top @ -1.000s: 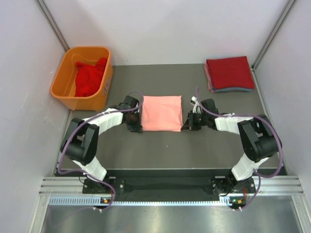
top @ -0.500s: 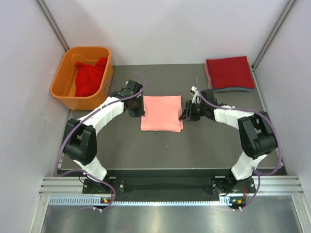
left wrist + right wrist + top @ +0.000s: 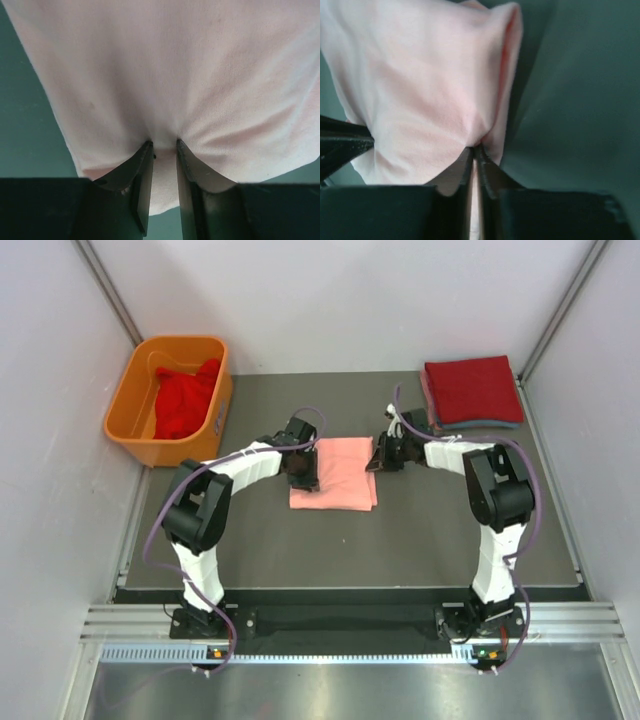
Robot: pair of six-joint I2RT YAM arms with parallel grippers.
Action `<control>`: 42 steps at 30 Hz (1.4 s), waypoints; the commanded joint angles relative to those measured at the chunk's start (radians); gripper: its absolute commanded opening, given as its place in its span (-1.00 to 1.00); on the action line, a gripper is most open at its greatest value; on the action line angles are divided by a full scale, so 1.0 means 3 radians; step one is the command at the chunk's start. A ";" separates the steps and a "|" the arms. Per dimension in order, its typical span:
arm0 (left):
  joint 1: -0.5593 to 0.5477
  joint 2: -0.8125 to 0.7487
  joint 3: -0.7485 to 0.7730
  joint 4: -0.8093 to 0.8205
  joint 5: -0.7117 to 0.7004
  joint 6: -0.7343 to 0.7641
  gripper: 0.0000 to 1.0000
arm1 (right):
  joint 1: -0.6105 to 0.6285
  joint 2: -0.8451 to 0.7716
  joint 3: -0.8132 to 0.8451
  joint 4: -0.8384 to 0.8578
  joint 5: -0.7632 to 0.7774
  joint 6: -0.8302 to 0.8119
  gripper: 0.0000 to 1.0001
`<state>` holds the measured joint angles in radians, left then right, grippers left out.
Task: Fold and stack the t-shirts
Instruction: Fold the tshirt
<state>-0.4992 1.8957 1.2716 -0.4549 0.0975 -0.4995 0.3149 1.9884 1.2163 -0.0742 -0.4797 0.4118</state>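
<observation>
The left gripper is partly open on a pleat of the pink tee, with cloth bunched between its two dark fingers. Across from it, the right gripper is clenched tightly on the opposite edge, where the fabric rolls into a thick fold. The tee lies between the two grippers as a rough rectangle, most of it resting on the table.

This looks like smoothing of the already folded tee. To do it well, both grippers should stay low so the cloth stays taut and square, and let go only once its edges line up.

The stack sits beyond the right gripper, farther out and to its right. Well beyond the left gripper, a tub holds a red tee.
</observation>
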 commanded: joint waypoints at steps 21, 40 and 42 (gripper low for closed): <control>0.0344 0.0706 0.1574 -0.0601 -0.0219 0.0366 -0.36 | -0.0114 -0.0339 0.0587 -0.0387 -0.0022 -0.0115 -0.52; 0.0595 0.1361 0.1892 -0.0217 -0.0033 0.0438 -0.36 | -0.0267 0.1461 0.2265 -0.0494 -0.0027 0.0110 -0.68; 0.0600 0.1366 0.1938 -0.0197 -0.0079 0.0428 -0.36 | -0.0293 0.1481 0.2311 -0.0458 0.0004 0.0120 -0.68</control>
<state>-0.3279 2.2555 1.8191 -0.5995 0.0933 -0.3855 0.2424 2.4111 1.8557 -0.2047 -0.5201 0.4427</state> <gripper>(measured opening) 0.318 0.160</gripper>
